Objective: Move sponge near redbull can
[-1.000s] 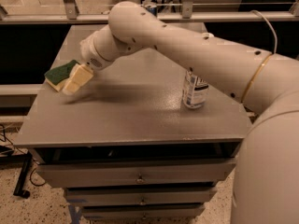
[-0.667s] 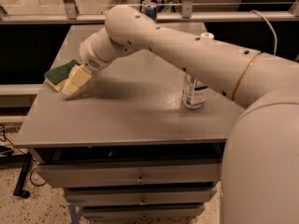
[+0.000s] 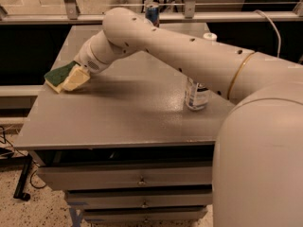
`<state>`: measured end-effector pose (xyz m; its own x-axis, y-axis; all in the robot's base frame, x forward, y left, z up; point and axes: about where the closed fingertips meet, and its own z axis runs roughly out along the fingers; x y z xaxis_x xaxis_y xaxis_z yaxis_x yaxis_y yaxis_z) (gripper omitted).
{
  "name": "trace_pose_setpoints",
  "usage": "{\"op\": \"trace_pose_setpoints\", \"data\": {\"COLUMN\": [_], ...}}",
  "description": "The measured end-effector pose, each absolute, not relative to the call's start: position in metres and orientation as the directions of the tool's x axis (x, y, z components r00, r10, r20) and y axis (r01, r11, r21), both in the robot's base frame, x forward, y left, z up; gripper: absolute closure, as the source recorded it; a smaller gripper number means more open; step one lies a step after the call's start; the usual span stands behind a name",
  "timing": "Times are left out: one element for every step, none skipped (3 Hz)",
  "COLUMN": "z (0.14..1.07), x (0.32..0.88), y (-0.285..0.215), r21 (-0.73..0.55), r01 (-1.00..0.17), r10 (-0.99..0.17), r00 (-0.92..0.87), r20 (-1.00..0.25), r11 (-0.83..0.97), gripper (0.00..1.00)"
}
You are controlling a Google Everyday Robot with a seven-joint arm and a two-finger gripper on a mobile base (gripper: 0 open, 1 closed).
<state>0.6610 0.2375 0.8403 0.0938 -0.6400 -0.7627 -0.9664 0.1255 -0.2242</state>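
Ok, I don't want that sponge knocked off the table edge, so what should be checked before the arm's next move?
1. Gripper at the sponge: ok. The gripper is right against the sponge, at the left edge of the table.
2. Sponge securely held: cannot tell.
3. Redbull can located: ok. The redbull can stands upright at the table's far edge, partly behind the arm.
4. Route to the can: probably ok. The water bottle stands far to the right, off the direct line.
5. Sponge near the can: not ok. They are at different edges of the table.
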Motion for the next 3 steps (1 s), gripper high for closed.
{"op": "trace_pose_setpoints", "data": {"z": [0.846, 0.868, 0.903], "x": [0.664, 0.665, 0.678], "y": [0.236, 0.22, 0.186], "r21": [-0.226, -0.267, -0.342], "r01": [-0.965, -0.954, -0.927], "r10": [-0.638, -0.65, -0.691], "r00": [0.093, 0.117, 0.148], "r20": [-0.765, -0.751, -0.708], "r11": [0.131, 0.136, 0.152], "gripper": [0.64, 0.88, 1.0]}}
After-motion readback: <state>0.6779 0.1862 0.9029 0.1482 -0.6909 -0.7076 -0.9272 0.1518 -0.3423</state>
